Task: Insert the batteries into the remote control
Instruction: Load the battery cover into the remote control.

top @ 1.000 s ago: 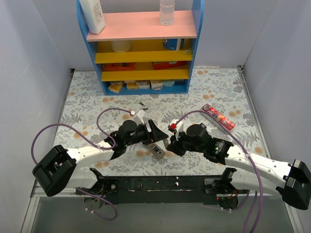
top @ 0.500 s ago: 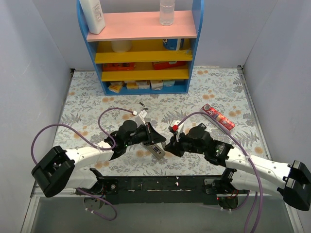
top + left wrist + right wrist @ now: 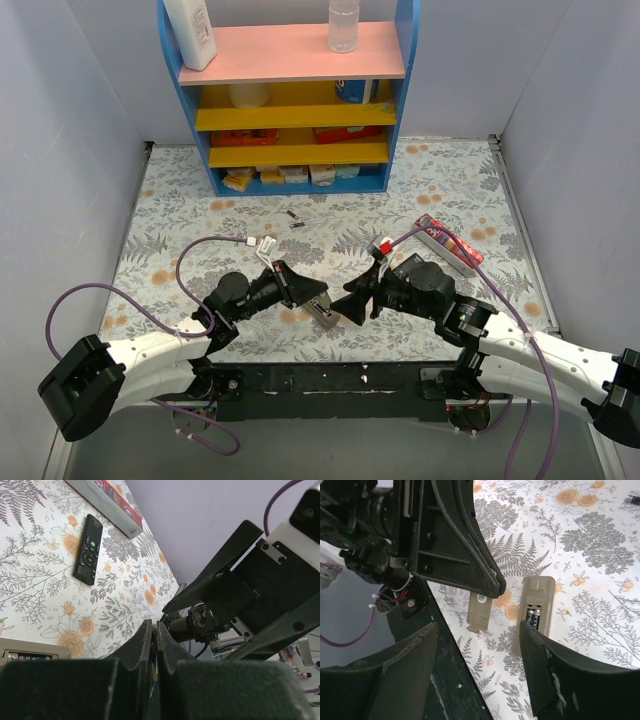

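The remote control (image 3: 536, 611) lies back-up on the tabletop (image 3: 180, 210), low centre in the top view, btwn the two claws. Its bay is open and batteries (image 3: 534, 618) show inside as dark cells w/ metal ends; I can't tell if every slot is filled. The grey cover (image 3: 479, 611) is held up in the left claw's fingertips.

Handling (a judgement): the remote is prob. light, stiff plastic, and its smooth back is likely to skid on the patterned tabletop. Best held across the long edges, away from the open bay. The cells are tiny, hard and round, so they'll roll. Pinch one across the middle and don't squeeze the ends.

- Left claw (image 3: 155, 630): fingers together, the grey cover pinched btwn them, hanging above the remote's far end.
- Right claw (image 3: 362, 290): fingers wide apart, holding nothing, above and beside the remote.

Two small dark bits (image 3: 293, 214) sit upper centre in the top view, too small to name. The black remote (image 3: 89, 549) and red box (image 3: 452, 245) lie well apart from the work.

Vs 1 s ago:
- Left arm has dropped toward the lower left of the frame.
- Right wrist has moved up but stays clear of the box.
- Right fingers look more spread.
- The remote hasn't moved.
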{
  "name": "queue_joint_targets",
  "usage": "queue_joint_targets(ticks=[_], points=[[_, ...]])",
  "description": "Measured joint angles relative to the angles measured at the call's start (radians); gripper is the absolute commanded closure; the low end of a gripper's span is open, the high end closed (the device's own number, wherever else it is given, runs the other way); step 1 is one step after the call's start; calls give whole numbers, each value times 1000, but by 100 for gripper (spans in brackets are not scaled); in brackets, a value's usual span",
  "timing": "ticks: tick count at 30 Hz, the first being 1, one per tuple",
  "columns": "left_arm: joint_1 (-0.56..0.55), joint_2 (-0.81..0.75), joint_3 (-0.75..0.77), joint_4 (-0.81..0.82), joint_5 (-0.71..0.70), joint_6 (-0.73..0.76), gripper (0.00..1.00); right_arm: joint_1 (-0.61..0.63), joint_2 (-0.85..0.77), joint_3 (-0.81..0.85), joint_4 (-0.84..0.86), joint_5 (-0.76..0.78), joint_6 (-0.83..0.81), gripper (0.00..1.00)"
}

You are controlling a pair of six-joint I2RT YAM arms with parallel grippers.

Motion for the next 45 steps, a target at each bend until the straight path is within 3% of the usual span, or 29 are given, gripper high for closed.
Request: queue_joint_targets(ticks=[12, 23, 27, 29, 30, 33, 34, 37, 45], points=[[0, 3, -95, 337, 37, 13, 100, -42, 56, -39, 161, -106, 122, 39], [0, 20, -96, 447, 84, 23, 100, -51, 100, -39, 286, -221, 163, 70], [0, 22, -96, 459, 97, 35, 100, -51, 118, -44, 326, -245, 169, 94], [0, 29, -96, 467, 105, 45, 91, -54, 123, -51, 336, -251, 169, 99], [0, 35, -97, 470, 106, 45, 71, -55, 124, -51, 338, -253, 166, 99], [-2, 37, -97, 464, 100, 49, 42, -56, 124, -51, 321, -241, 134, 99], [-2, 33, -97, 449, 97, 50, 27, -56, 124, -51, 309, -231, 116, 99], [-5, -2, -80, 353, 66, 49, 8, -55, 122, -48, 243, -175, 37, 99], [-9, -156, 89, -110, -142, -58, 3, -13, 115, -46, 138, 102, -217, 99]])
